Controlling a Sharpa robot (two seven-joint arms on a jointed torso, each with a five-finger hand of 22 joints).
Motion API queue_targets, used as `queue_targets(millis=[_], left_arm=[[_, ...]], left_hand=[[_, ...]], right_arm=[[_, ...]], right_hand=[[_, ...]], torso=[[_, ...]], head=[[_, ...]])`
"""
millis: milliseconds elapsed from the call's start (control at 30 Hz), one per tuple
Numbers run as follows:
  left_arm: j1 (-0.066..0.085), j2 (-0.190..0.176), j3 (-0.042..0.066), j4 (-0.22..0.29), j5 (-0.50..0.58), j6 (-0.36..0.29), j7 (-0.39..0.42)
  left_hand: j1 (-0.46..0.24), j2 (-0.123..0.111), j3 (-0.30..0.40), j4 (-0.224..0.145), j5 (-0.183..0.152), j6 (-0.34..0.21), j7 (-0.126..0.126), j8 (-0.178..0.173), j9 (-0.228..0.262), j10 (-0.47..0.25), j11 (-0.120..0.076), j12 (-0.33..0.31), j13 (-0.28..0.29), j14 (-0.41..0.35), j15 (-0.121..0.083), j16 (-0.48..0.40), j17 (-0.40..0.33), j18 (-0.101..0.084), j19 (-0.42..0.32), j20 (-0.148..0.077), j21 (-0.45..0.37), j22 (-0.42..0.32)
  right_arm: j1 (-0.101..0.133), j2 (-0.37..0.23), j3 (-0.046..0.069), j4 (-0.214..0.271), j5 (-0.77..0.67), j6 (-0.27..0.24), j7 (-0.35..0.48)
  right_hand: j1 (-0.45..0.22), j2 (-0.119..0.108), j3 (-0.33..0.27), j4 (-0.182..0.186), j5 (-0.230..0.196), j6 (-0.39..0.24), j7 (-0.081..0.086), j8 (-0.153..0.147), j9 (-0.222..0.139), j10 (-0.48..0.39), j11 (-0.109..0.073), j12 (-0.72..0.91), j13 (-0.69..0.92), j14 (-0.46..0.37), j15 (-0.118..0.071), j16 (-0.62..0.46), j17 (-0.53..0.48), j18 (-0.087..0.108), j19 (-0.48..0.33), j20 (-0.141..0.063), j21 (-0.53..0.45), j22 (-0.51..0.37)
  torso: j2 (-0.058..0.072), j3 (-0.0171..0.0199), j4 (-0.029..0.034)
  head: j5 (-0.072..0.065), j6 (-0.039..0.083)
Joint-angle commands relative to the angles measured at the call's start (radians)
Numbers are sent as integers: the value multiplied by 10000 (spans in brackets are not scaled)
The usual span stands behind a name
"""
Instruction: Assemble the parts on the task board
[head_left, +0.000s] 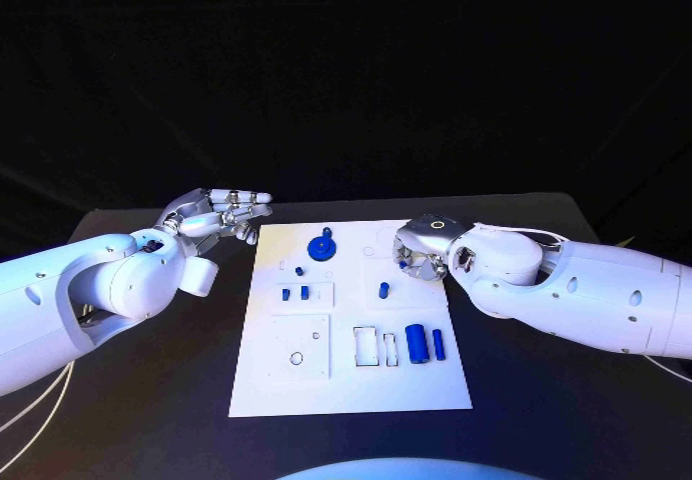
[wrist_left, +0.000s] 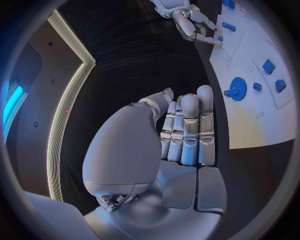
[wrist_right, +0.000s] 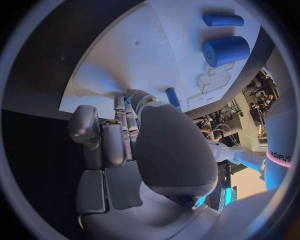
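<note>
Parts (head_left: 417, 343) lie loose on the task board (head_left: 351, 395); right hand (head_left: 417, 262) reaches its upper right, grip unclear; left hand (head_left: 219, 215) empty, fingers straight. Next: a precise pick.

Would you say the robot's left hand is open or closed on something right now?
Open: the left hand hangs beside the task board, fingers straight, holding nothing.

We cannot see what the right hand (head_left: 420, 252) touches on the task board (head_left: 346, 390); its own palm hides the fingertips. The smallest parts (head_left: 299, 270) stay too small to identify.
</note>
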Motion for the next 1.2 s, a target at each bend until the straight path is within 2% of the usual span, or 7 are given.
queue_targets(millis=[33,267,333,667,933,1200], left_arm=[[13,0,6,34,-68,60,-17],[14,-5,6,43,-94,20,-42],[14,-4,6,43,-99,13,-43],[14,10,6,27,-129,42,-89],[14,14,6,-9,-137,72,-148],[14,16,6,-43,-141,81,-174]], left_hand=[[37,53,-28,-24,1,-49,51,-63,-11,-79,23,54,11,-45,13,-61,-13,107,-39,-2,-66,-18],[37,53,-28,-24,1,-49,51,-63,-11,-79,23,54,11,-45,13,-61,-13,107,-39,-2,-66,-18],[63,79,-25,-39,2,-49,56,-62,-15,-86,26,62,16,-44,14,-59,-18,107,-30,-2,-74,-25],[73,83,-26,-46,2,-50,57,-63,-16,-91,26,64,18,-47,15,-65,-29,108,-29,-2,-80,-32],[94,83,-32,-65,1,-62,63,-69,-23,-110,33,64,20,-58,17,-81,-56,117,-43,-1,-119,-77],[115,83,-38,-84,1,-78,70,-77,-30,-131,39,64,22,-72,21,-97,-82,123,-57,0,-154,-116]], right_arm=[[-31,10,-14,-22,-147,238,-26],[-59,43,-14,-37,-147,-39,16],[-74,50,-14,-37,-135,-165,40],[-102,-15,-12,31,63,-798,-39],[-89,-216,3,193,501,-1123,-131],[-18,-522,54,499,825,-1276,-160]], right_hand=[[122,71,184,-87,-94,130,-3,-17,18,120,2,-51,-13,460,-37,79,23,-190,71,-27,63,55],[83,264,649,-391,-468,330,-41,7,75,345,-41,-94,-29,465,-93,140,77,-225,132,-46,289,277],[-26,265,698,-410,-519,370,-48,10,91,391,-65,-109,-33,469,-100,162,100,-241,167,-44,371,345],[-686,192,693,-347,-1293,429,-127,-37,152,495,-101,-247,-68,471,-113,193,95,-262,214,-29,461,478],[-1005,128,613,-208,-1430,432,-153,-71,170,523,-105,-307,-82,474,-118,220,114,-270,241,-22,477,515],[-1042,114,600,-191,-1444,431,-155,-77,172,527,-106,-316,-84,476,-118,232,129,-277,259,-22,506,535]], torso=[[3,-1,-11],[2,-1,-9],[-1,-2,-7],[-8,-3,-2],[2,-1,-3],[0,-1,-3]], head=[[-27,8],[-51,8],[-54,4],[-63,15],[-69,20],[-66,9]])
